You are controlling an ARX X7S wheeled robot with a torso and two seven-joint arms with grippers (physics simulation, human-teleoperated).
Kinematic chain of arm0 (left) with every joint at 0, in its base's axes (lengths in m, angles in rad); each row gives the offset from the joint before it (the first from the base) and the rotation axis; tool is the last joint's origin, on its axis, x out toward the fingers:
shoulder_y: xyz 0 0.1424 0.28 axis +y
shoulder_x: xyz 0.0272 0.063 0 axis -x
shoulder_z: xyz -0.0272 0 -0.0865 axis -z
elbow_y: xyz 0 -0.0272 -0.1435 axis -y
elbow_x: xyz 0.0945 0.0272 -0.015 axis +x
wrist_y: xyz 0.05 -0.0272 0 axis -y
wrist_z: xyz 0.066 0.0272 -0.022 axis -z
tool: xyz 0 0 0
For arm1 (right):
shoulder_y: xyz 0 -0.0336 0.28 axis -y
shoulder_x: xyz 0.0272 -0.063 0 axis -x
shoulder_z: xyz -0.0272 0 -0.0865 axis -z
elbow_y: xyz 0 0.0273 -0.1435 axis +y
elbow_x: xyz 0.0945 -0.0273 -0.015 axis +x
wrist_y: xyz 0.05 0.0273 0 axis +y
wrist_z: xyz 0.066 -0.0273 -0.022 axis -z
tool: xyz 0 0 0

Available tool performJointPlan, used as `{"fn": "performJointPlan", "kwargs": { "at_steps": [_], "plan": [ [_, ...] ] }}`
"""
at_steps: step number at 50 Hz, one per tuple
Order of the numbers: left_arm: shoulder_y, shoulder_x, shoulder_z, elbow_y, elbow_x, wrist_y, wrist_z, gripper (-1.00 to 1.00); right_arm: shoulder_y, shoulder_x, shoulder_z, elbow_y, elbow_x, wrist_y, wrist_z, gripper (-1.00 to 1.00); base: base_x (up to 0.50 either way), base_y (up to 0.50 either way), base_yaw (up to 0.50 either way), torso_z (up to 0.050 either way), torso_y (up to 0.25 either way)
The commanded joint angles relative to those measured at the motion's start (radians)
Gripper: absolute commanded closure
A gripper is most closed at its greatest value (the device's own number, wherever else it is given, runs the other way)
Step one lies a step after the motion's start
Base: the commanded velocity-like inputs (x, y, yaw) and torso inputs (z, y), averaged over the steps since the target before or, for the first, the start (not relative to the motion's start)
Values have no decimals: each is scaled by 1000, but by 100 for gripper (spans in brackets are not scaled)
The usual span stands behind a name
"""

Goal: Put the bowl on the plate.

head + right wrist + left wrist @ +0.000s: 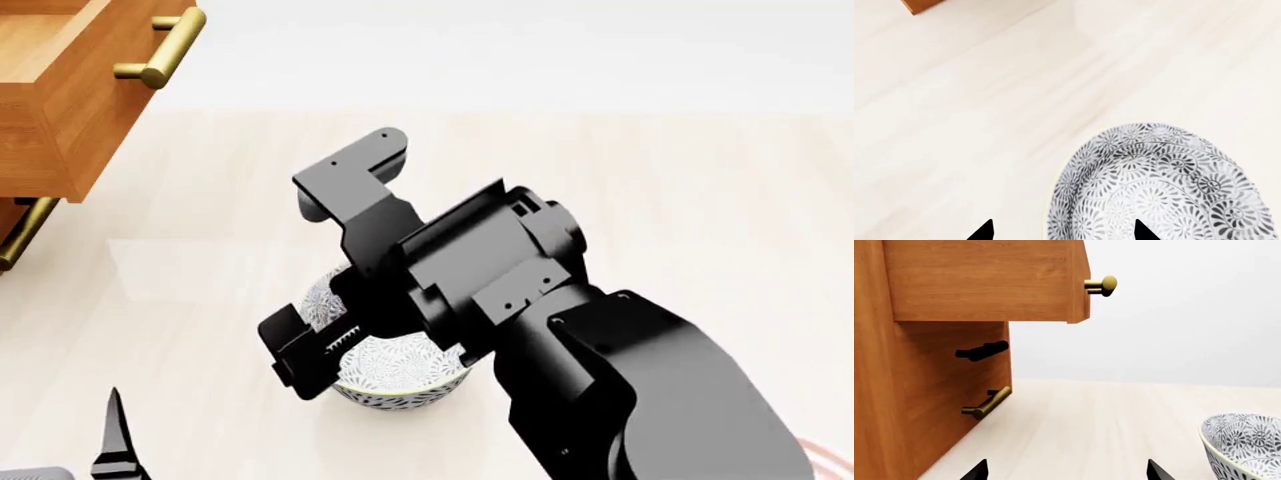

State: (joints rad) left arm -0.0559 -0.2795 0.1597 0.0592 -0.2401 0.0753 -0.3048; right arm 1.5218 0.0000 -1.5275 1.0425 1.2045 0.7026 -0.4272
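The bowl [400, 372], white with a dense grey-blue floral pattern, stands on the pale wooden floor below my right arm. My right gripper [1062, 231] is open and straddles the bowl's near rim, one fingertip [985, 231] outside the bowl and the other over its inside. The bowl [1247, 445] also shows to one side in the left wrist view. My left gripper [1067, 471] is open over bare floor, holding nothing, well left of the bowl. Of the plate, only a thin red arc [830, 456] shows at the bottom right corner of the head view; most of the rest lies outside the picture.
A wooden cabinet [934, 365] stands at the left with an open drawer [67, 100] that juts out and has a brass bar handle [163, 48]. Lower brass handles [987, 402] stick out toward the left gripper.
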Motion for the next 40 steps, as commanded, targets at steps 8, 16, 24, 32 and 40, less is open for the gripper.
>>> {"fn": "performJointPlan", "kwargs": {
  "at_steps": [8,16,24,32,40],
  "plan": [
    [5,-8,1,9,-7,3,-6,-100,-29,0,1,26,-20,-26,-15,-100,0,0,0,0,0],
    [8,-11,4,11,-3,12,-8,-100,-31,0,1,27,-15,-33,-16,-100,0,0,0,0,0],
    [17,-17,11,35,1,8,-12,-100,-35,0,0,20,-14,-46,-25,-100,0,0,0,0,0],
    [26,-22,14,53,3,13,-16,-100,-46,0,-3,17,-23,-42,-20,-100,0,0,0,0,0],
    [27,-24,15,47,0,33,-10,-100,-55,0,1,18,-34,-32,-19,-100,0,0,0,0,0]
  ]
}}
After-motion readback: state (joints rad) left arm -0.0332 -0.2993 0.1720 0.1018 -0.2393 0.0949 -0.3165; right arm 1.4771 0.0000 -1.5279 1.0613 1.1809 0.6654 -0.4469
